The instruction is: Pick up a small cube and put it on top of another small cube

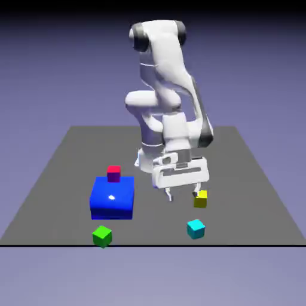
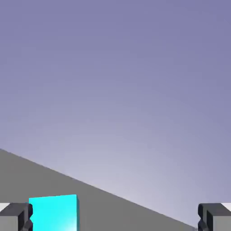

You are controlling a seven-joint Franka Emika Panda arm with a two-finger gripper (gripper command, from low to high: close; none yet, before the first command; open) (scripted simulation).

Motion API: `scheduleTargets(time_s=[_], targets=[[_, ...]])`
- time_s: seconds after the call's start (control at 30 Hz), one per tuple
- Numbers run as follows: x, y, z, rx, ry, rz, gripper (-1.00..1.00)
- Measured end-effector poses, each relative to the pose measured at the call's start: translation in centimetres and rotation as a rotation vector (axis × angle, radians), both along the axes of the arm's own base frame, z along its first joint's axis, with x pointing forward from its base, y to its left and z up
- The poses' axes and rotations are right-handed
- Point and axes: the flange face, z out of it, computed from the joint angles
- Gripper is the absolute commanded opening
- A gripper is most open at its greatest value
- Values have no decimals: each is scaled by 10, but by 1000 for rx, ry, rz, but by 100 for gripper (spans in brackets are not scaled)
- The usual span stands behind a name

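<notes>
On the grey table, the white arm holds its end effector low, jaws spread fully and empty. The big blue block stands toward the exterior view's left. The yellow cube sits just beside one fingertip; the cyan cube lies apart, nearer the table's front edge, so the coming move runs that way.

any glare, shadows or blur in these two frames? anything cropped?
Exterior view: sharp, flat rendered light; one small white glint on top of the big blue block, no clear cast shadows under the cubes, backdrop darkens toward the top. Hand view: sharp too; the cyan cube is cut by the bottom edge, with a paler patch at its lower right; the tilted table edge shows the camera's roll.
</notes>
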Motion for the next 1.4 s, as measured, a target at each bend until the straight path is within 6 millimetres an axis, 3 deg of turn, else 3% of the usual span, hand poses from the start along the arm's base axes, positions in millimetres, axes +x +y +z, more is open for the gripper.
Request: scheduleTargets(time_s=[0.13,0.2,0.4,0.43,0.5,0.73,0.93,1.1,1.17,1.23,1.4], targets=[[-9,21,-44,19,59,45,0],[-10,22,-47,20,63,48,0],[8,31,-104,22,63,48,0],[9,31,-113,20,63,48,-100],[9,31,-113,20,63,48,-100],[-12,24,-46,22,64,47,-100],[-96,72,-14,46,88,-14,-100],[-170,87,1,35,80,-55,-100],[-190,75,5,28,66,-112,-100],[-195,73,6,26,61,-121,-100],[-186,78,-16,33,64,-115,-100]])
